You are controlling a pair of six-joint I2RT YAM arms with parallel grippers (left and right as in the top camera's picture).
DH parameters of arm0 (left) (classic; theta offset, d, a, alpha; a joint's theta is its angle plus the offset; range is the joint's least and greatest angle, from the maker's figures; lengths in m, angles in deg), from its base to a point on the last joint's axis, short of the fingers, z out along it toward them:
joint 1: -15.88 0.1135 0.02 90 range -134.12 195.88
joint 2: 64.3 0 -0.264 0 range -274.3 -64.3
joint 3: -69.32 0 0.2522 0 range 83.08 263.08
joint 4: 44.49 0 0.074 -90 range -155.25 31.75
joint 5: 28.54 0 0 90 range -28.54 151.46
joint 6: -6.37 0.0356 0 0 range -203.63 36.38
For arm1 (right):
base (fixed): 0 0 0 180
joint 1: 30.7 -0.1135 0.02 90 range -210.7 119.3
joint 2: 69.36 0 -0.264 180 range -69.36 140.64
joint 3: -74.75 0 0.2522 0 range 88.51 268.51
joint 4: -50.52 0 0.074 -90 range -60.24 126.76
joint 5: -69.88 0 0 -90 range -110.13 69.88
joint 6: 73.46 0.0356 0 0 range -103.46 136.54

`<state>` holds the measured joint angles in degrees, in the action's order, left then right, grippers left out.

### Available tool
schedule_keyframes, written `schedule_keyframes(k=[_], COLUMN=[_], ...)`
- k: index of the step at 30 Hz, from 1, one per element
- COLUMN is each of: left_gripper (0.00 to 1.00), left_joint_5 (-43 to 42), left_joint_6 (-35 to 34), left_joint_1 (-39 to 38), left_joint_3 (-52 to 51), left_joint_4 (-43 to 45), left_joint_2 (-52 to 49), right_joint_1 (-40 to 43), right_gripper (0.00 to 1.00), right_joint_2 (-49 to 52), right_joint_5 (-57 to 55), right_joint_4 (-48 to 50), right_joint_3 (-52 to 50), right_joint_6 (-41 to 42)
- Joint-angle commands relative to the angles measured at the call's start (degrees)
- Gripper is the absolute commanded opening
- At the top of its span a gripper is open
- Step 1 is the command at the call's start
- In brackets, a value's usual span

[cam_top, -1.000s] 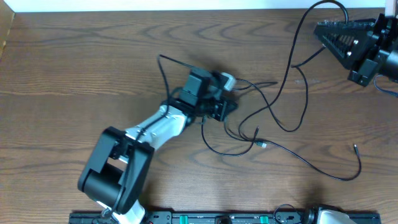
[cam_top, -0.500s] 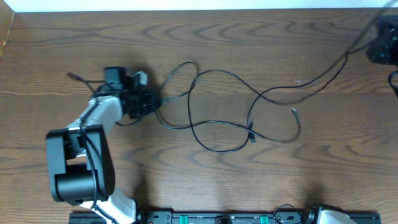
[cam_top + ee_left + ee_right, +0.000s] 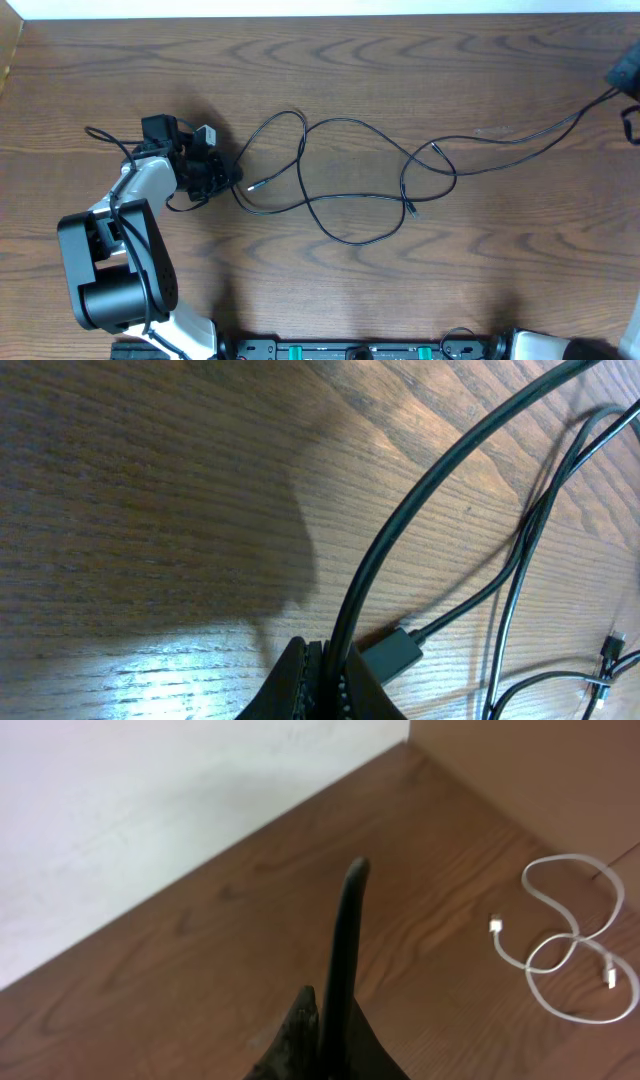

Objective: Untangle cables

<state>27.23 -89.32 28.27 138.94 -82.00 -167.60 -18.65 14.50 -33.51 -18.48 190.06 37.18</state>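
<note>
**Overhead.** The left gripper [image 3: 205, 165] sits at the left of the table [image 3: 420, 60], with its fingers together on one end of the black cables [image 3: 345, 200]. The cables lie to its right. Their long axis runs left to right across the middle of the table, and the loops and crossings bunch in the left half and centre. One black cable carries on from the centre up to the far right edge. There the right gripper [image 3: 625, 75] shows only as a dark corner, too little to read its fingers. The left arm is much nearer the tangle; the right arm is well apart from it.

**Left wrist.** The fingers [image 3: 297, 675] are shut tight on a black cable that leaves up and to the right. A plug [image 3: 392, 653] lies on the wood just beside the fingertips, and its lead also heads right. More thin cables cross near the right edge.

**Right wrist.** The fingers [image 3: 295, 1035] are pressed together on a bend of black cable, which sticks up past the tips. A white cable [image 3: 555, 955] lies loose in a figure-of-eight off to the right, apart from the gripper and from anything black.

**Judgement.** Both arms hold cable and the tangle lies between them, so the next move likely turns on that left-right line. Drawing the arms apart may open the loops, or it may cinch the crossings nearest the left gripper.
</note>
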Motion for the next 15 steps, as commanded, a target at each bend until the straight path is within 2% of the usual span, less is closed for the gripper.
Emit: schedule_keyframes(k=[1, 5, 7, 9, 12, 15], left_gripper=[0.08, 0.08, 0.07, 0.07, 0.08, 0.08], left_joint_5=[-5.51, -25.14, -41.77, -54.45, -55.87, -55.87], left_joint_6=[3.06, 7.54, 8.33, 8.24, 1.53, 0.28], left_joint_1=[0.04, 0.04, 0.04, 0.02, -0.24, -0.55], left_joint_3=[-0.24, -0.22, -0.22, -0.2, 0.42, 0.66], left_joint_4=[-0.66, -0.26, 2.19, 5.22, 5.7, 6.29], left_joint_2=[0.46, 0.46, 0.59, 1.16, 4.04, 9.57], right_joint_1=[0.17, 0.17, 0.11, -0.17, -0.74, -1.16], right_gripper=[0.01, 0.01, 0.01, 0.01, 0.01, 0.01], right_joint_2=[3.45, 7.17, 9.11, 10.14, 11.34, 12.17], right_joint_5=[4.2, 10.6, 13.7, 15.17, 15.5, 15.5], right_joint_4=[-0.61, -1.14, -1.4, -1.86, -2.82, -3.48], right_joint_3=[0.44, 0.42, 0.44, 0.44, 0.42, 0.42], right_joint_6=[1.57, -0.68, -1.79, -2.89, -3.78, -5.81])
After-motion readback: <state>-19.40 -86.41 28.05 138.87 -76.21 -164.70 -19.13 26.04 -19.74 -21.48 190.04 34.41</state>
